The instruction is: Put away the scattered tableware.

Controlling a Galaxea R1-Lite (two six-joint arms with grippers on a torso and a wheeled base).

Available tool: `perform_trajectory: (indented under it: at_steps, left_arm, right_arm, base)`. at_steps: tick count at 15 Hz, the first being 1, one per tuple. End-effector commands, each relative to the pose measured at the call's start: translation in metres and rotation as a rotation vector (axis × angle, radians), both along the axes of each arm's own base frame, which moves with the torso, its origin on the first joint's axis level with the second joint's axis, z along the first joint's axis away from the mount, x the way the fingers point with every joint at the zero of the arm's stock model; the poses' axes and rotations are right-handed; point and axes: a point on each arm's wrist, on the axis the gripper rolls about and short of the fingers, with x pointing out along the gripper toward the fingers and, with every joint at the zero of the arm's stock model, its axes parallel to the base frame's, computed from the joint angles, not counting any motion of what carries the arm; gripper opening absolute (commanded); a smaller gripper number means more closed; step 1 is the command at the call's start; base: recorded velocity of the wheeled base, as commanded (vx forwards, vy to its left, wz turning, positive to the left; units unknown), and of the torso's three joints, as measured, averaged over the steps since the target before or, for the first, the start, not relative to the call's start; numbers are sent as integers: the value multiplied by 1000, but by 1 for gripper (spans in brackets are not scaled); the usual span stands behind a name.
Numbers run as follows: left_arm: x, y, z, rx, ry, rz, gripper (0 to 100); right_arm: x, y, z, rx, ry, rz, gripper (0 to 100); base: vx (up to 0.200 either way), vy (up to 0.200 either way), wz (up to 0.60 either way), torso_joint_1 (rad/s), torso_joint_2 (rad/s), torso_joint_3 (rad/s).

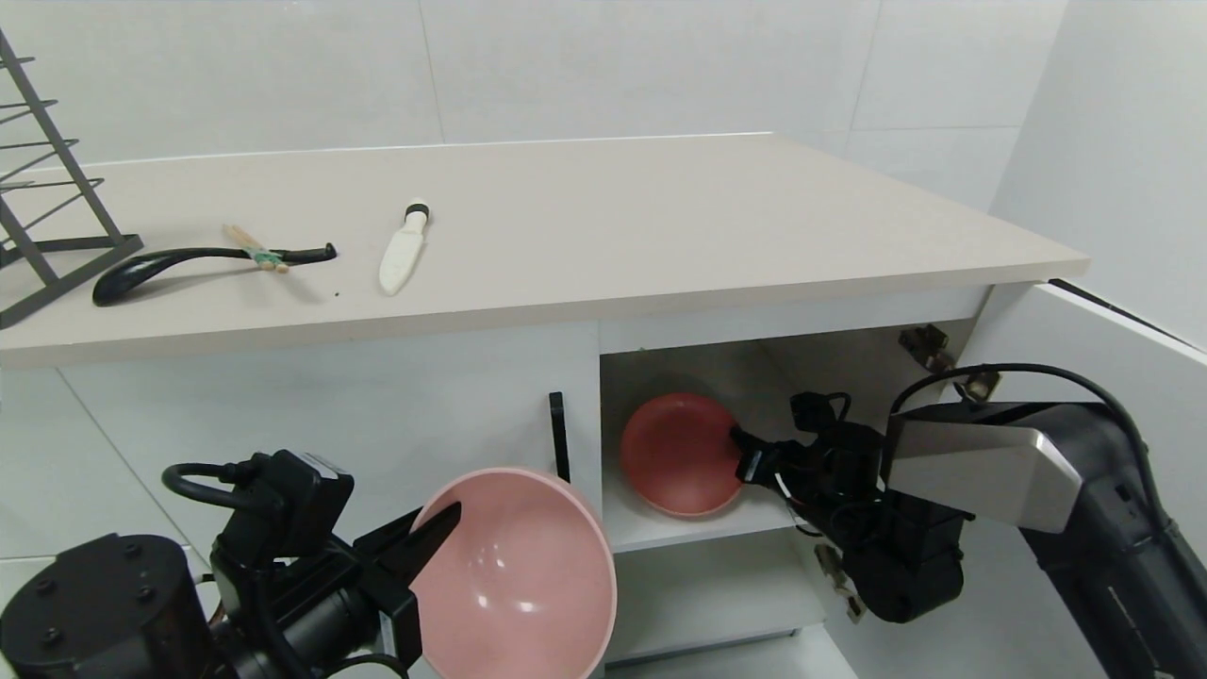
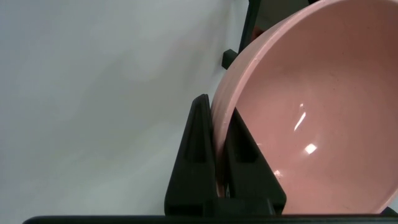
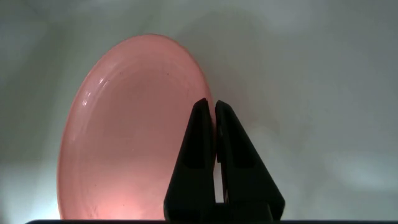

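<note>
Here our right gripper (image 1: 740, 451) pinches the red plate (image 1: 674, 453) by its rim, propping it tilted on the cabinet shelf (image 1: 651, 533) for storage. Our left gripper (image 1: 429, 528) clamps the pink bowl (image 1: 528, 575) by its rim just outside, probably next in.

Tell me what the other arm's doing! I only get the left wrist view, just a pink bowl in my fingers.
Observer: The right fingers pinch a red plate's rim; the plate stands on edge on the shelf of an open cabinet.
Operator: Anything up on the counter?
Observer: A black ladle, chopsticks and a white knife.
Operator: Where's my bowl?
Observer: The bowl hangs low, before the closed door left of the opening.
</note>
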Motion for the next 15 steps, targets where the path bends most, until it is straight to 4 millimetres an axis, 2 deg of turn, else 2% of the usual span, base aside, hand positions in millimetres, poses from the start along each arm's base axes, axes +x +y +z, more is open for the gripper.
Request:
perform_trajectory:
  at_steps: [1, 3, 7, 8, 12, 13, 14, 15]
  left_arm:
    - [0, 0, -1, 4, 5, 0, 0]
    - [0, 0, -1, 4, 5, 0, 0]
    - [0, 0, -1, 4, 5, 0, 0]
    - [0, 0, -1, 2, 5, 0, 0]
    - [0, 0, -1, 2, 5, 0, 0]
    - [0, 0, -1, 4, 5, 0, 0]
    - [0, 0, -1, 2, 5, 0, 0]
    - [0, 0, -1, 2, 5, 0, 0]
  right_arm:
    - [6, 4, -4, 12, -13, -15, 0]
    - [5, 4, -12, -2, -2, -40, 0]
    - [5, 6, -11, 0, -6, -38, 0]
    - [5, 6, -13, -1, -4, -38, 100]
    - [6, 3, -10, -32, -20, -38, 100]
    - [6, 3, -1, -31, -36, -40, 100]
    - [2, 3, 25, -36, -75, -59, 100]
    - [-11, 1, 38, -56, -66, -65, 100]
  base:
    - [0, 0, 0, 0, 0, 0]
    - [0, 0, 0, 0, 0, 0]
    - [0, 0, 0, 0, 0, 0]
    - [0, 0, 0, 0, 0, 0]
    - [0, 0, 0, 0, 0, 0]
    - [0, 0, 0, 0, 0, 0]
    - [0, 0, 0, 0, 0, 0]
    - [0, 0, 0, 0, 0, 0]
